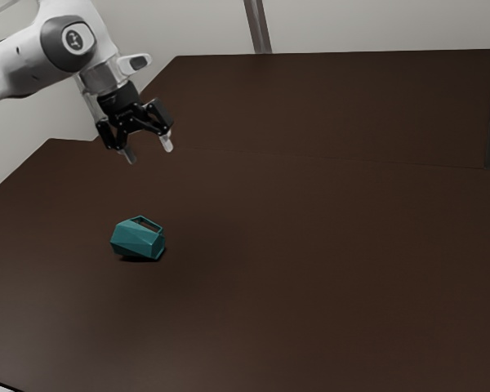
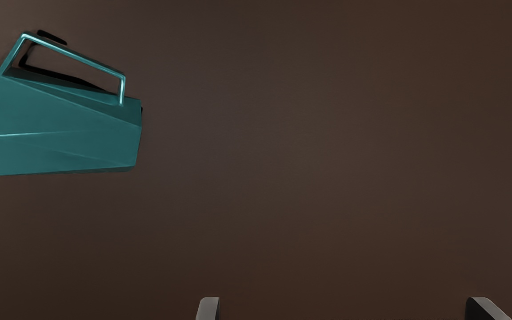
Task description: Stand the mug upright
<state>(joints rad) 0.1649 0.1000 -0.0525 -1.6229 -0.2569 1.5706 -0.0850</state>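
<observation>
The mug (image 1: 137, 238) lies on its side, inward from the desk (image 1: 335, 261) edge at the exterior view's left — its tapering walls might slip from the gripper (image 1: 149, 152), fingers now apart, if pinched off-centre.

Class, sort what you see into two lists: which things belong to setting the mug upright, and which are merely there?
Part of the job:
- teal mug, lying on its side
- black gripper, open, above the table

Merely there:
- brown table, supporting the mug
- grey strip beyond the table
</observation>
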